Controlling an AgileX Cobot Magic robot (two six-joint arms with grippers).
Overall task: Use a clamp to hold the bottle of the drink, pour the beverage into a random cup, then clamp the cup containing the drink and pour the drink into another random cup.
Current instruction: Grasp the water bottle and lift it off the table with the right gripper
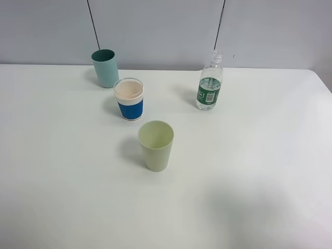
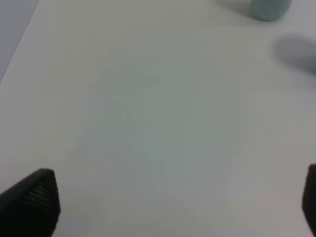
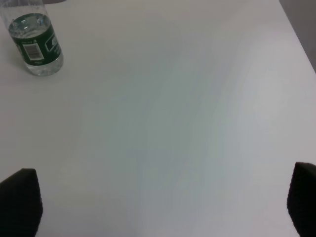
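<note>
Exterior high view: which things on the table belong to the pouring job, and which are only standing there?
For the job: water bottle, pale yellow-green tumbler, teal tumbler.
Only standing there: blue-banded white cup.

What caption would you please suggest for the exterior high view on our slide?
Green-labelled bottle, teal cup, blue-banded cup and yellow-green tumbler standing apart on white table.
</note>
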